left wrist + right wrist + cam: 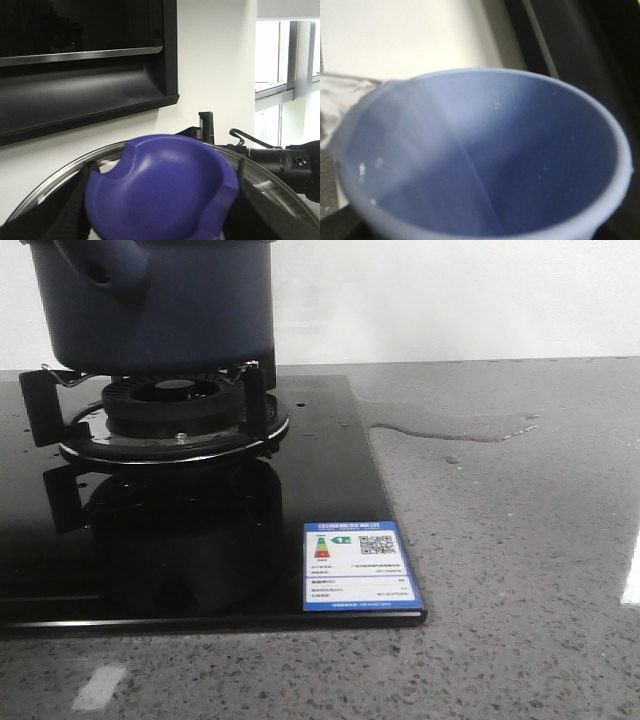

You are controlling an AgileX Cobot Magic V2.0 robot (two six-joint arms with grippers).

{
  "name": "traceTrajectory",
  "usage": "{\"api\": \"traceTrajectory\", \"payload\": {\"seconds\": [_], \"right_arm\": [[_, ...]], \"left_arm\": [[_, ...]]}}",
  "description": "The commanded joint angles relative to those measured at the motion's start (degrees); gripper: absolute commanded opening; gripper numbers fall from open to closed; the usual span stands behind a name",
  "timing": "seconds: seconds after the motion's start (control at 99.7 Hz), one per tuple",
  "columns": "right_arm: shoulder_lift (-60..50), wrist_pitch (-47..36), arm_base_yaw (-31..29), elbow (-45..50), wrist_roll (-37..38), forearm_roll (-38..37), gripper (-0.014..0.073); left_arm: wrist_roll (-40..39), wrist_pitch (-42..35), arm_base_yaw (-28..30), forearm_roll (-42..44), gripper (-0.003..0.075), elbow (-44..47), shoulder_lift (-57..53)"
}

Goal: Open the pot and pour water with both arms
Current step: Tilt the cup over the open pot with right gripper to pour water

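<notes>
The dark navy pot (150,300) stands on the gas burner (175,410) at the far left of the front view, its top cut off by the frame. No gripper shows in that view. In the left wrist view my left gripper (160,200) is shut on the purple-blue knob (160,185) of a glass lid (45,187) with a steel rim, held up in the air facing the wall. Dark fingers (70,210) flank the knob. In the right wrist view a light blue cup (485,160) fills the frame and hides my right gripper's fingers. The cup is tilted, and a faint line crosses its inside. A thin puddle of water (450,425) lies on the counter.
The black glass hob (200,540) has a blue-and-white label (357,567) at its front right corner. Grey speckled countertop (520,570) runs to the right. A black range hood (85,75) hangs on the white wall. Part of the other arm (285,162) shows beyond the lid.
</notes>
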Motion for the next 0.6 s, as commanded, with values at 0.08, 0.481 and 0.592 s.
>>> {"api": "traceTrajectory", "payload": {"seconds": [0.08, 0.481, 0.592], "right_arm": [[-1.42, -4.0, -0.09, -5.86, -0.54, -2.11, 0.0253], [-0.69, -2.53, 0.04, -6.22, -0.54, -1.92, 0.0253], [0.12, -3.54, 0.03, -6.22, -0.54, -1.92, 0.0253]], "left_arm": [[-0.5, -3.29, -1.7, -3.45, 0.023, -1.68, -0.63], [-0.5, -4.13, -2.34, -2.39, 0.023, -1.68, -0.63], [-0.5, -4.13, -2.34, -2.39, 0.023, -1.68, -0.63]]}}
